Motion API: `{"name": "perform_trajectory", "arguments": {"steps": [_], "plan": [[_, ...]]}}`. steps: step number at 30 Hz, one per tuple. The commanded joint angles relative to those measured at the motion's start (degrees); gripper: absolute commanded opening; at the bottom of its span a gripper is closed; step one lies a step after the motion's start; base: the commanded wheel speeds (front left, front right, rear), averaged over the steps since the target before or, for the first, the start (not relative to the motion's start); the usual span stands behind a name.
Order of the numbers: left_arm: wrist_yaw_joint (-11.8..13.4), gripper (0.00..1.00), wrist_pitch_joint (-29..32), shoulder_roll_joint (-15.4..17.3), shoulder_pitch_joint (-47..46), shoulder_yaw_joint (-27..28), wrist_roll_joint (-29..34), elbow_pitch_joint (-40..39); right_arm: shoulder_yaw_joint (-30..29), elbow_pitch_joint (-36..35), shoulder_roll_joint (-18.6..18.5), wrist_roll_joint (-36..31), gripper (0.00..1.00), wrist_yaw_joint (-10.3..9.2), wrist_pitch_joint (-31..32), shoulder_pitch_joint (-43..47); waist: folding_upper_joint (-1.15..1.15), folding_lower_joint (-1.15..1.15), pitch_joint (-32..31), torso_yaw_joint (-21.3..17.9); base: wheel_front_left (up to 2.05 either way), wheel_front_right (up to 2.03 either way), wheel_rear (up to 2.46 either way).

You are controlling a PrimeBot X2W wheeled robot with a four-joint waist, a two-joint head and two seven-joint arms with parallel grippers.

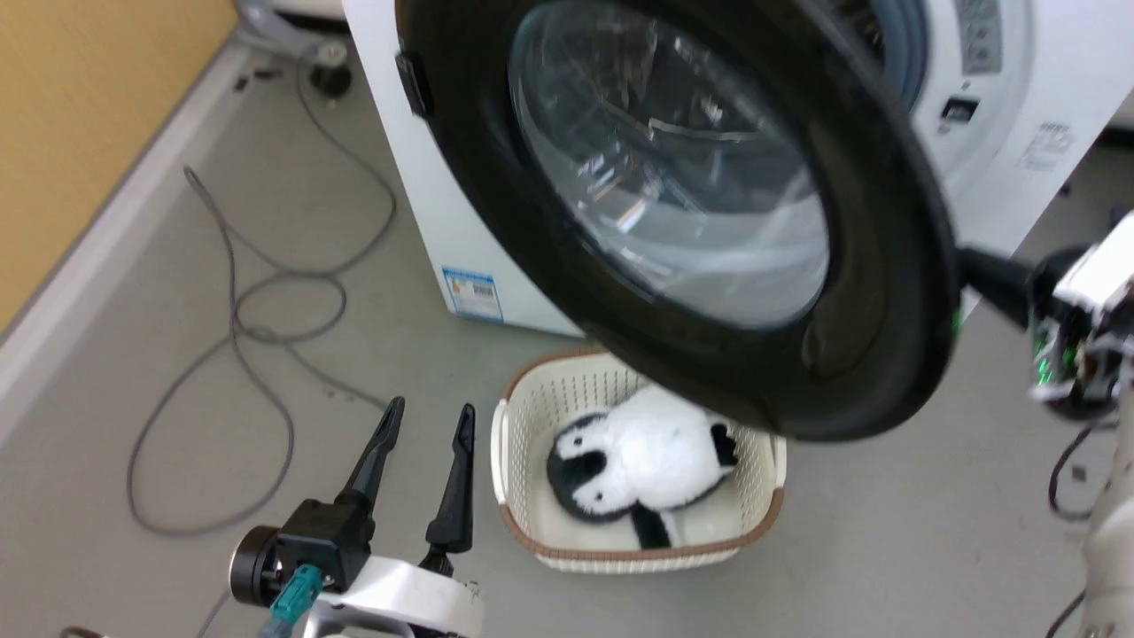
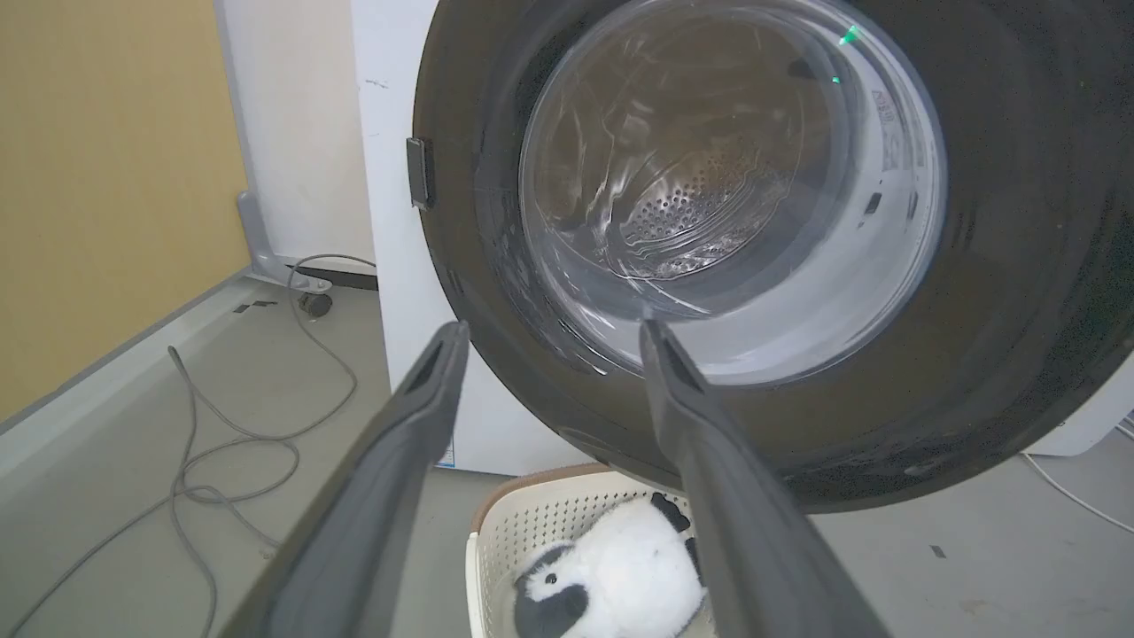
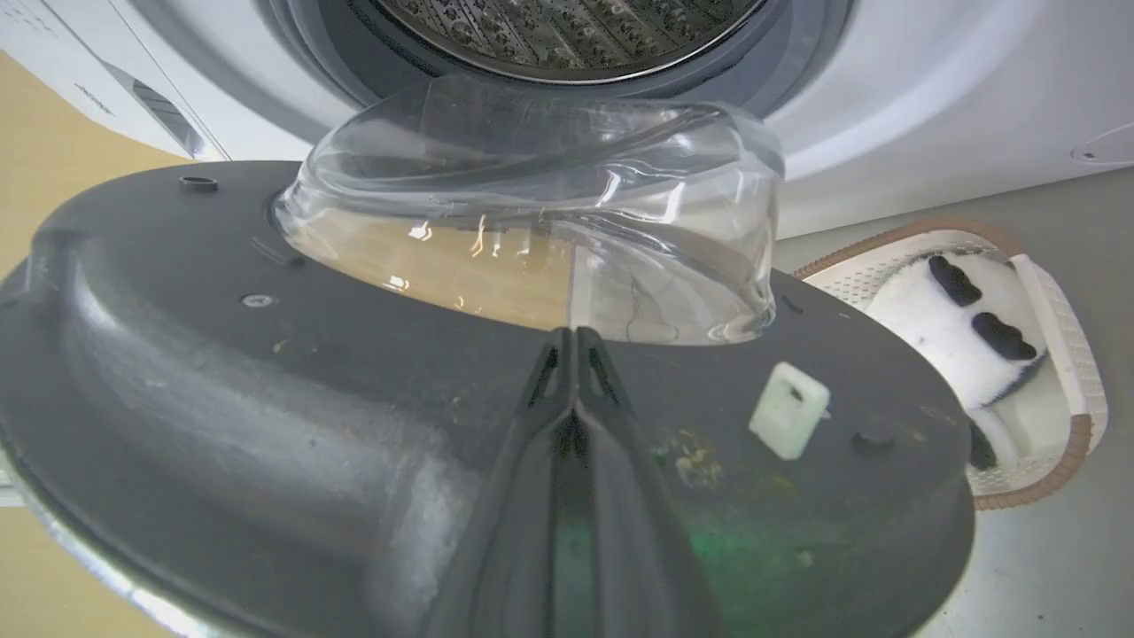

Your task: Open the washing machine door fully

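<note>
Grey floor (image 1: 71,549) | large round glossy black washing machine door (image 1: 682,204) half-swung from white front-loading washing machine (image 1: 443,221), above cream plastic basket (image 1: 505,461) | right gripper (image 3: 576,341) fingers pressed together against its matte inner face, seemingly to push it wider | left gripper (image 1: 430,408) spread, idle.

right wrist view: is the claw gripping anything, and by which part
Nothing is gripped: the right claw is shut on itself, tips at the washing machine door's dark inner face below the glass bowl. The left claw is open and empty.
</note>
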Motion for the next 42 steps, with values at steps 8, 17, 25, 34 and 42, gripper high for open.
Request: {"name": "perform_trajectory", "arguments": {"steps": [8, 17, 25, 34, 42], "plan": [[-0.8, 1.00, -0.3, 0.1, 3.3, 0.9, 0.8, 0.5, 1.2, -5.9, 3.3, 3.9, 0.00, 0.07, 4.5, 10.1, 0.00, 0.00, -5.6, 0.2, 0.00, 0.00, 0.00], [-1.6, 1.00, -0.3, 0.1, 5.2, 0.8, 1.5, 0.8, 16.7, -7.5, 3.4, 20.2, 0.00, 0.07, 2.1, 18.1, 0.00, 0.00, -7.7, 1.5, 0.00, 0.00, 0.00], [-1.9, 1.00, -0.3, 0.1, 6.3, 0.8, 1.8, 0.9, 36.5, -12.5, 3.5, 34.0, 0.00, 0.07, -6.9, 24.8, 0.00, 0.00, -9.2, 4.7, 0.00, 0.00, 0.00], [-1.8, 1.00, -0.3, 0.1, 7.2, 0.5, 1.8, 0.9, 42.3, -13.3, 3.5, 37.0, 0.00, 0.07, -11.6, 25.3, 0.00, 0.00, -9.3, 4.9, 0.00, 0.00, 0.00], [-1.3, 1.00, -0.3, 0.1, 7.1, 1.8, 1.6, 0.7, 40.3, -17.3, 0.5, 32.3, 0.00, 0.07, -17.5, 25.0, 0.00, 0.00, -9.8, 2.0, 0.00, 0.00, 0.00]]}}
